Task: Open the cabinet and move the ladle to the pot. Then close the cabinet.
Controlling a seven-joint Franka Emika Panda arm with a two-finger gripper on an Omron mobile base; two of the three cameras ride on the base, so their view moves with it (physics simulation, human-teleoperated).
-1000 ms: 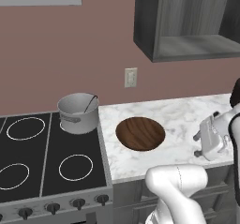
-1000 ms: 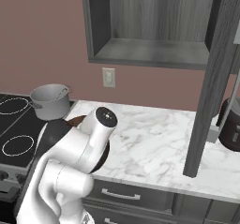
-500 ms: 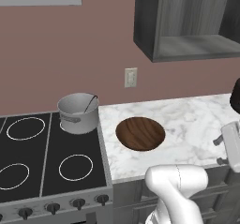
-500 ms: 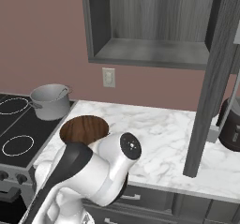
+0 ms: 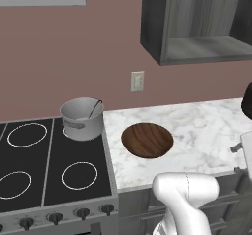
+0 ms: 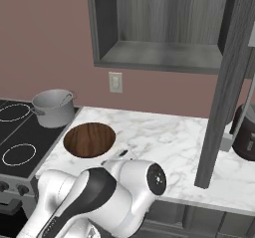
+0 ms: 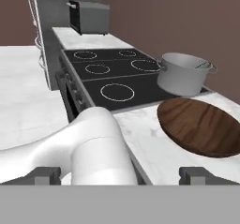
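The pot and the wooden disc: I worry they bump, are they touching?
Apart. The left base view shows the pot on the stove's corner and the wooden disc on the marble counter, with bare counter between them.

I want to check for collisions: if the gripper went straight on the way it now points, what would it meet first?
Probably the robot's own white arm, just ahead of the open gripper. Beyond lie the wooden disc and the pot, off to the side; depth is unclear.

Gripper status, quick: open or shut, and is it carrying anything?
Gripper: open, jaws wide apart, nothing held between them.
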